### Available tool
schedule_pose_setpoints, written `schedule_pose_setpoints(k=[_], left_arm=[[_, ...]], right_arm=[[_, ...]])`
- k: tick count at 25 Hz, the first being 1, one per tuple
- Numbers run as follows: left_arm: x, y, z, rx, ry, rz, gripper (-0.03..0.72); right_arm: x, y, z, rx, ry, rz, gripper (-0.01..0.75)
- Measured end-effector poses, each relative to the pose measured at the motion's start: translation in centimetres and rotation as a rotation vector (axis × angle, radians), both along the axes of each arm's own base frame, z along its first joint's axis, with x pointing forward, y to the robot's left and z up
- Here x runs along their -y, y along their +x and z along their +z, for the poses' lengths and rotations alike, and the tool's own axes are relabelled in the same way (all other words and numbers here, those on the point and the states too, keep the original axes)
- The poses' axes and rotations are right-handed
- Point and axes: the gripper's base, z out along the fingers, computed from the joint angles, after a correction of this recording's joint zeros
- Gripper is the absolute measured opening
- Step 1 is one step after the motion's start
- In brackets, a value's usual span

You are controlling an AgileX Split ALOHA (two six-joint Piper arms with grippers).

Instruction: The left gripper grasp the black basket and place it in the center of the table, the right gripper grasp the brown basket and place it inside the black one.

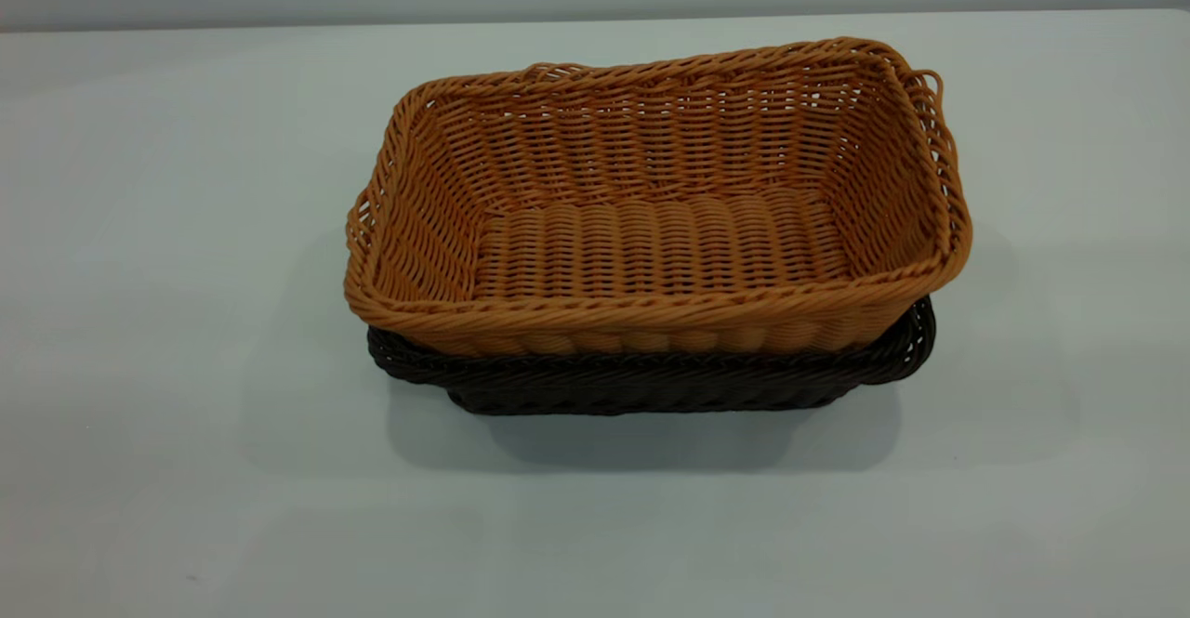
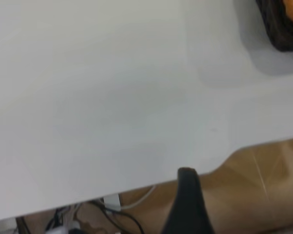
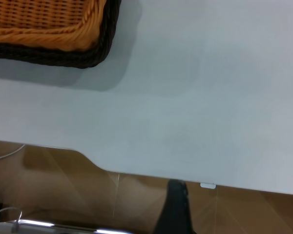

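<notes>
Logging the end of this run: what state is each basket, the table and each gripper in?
brown basket: upright, empty, nested inside the black one.
black basket: upright on the table, holding the brown one.
table: bears the stacked baskets.
left gripper: off the table edge, holding nothing.
right gripper: off the table edge, holding nothing.

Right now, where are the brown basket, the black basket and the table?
brown basket (image 1: 660, 246), exterior view, on its woven floor.
black basket (image 1: 651, 386), exterior view, on its near wall below the brown one.
table (image 1: 167, 321), exterior view, bare surface at left.
</notes>
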Motion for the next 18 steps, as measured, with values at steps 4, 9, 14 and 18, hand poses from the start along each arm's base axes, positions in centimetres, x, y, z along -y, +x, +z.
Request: schedule_pose_setpoints(k=[4, 9, 14, 18], left_arm=[[0.0, -0.4, 0.0, 0.031, -0.002, 0.001, 0.516], [0.0, -0.5, 0.0, 0.035, -0.002, 0.001, 0.516], [0.0, -1.1, 0.0, 0.078, -0.001, 0.028, 0.516], [0.0, -2.0, 0.0, 0.144, 0.000, 0.043, 0.516]], right_arm=[[0.4, -0.5, 0.2, 0.039, 0.018, -0.069, 0.565], [1.1, -3.1, 0.8, 0.229, 0.049, -0.211, 0.565], [1.1, -5.4, 0.8, 0.374, 0.077, -0.212, 0.565], [1.1, -5.4, 0.7, 0.373, 0.082, -0.210, 0.565]])
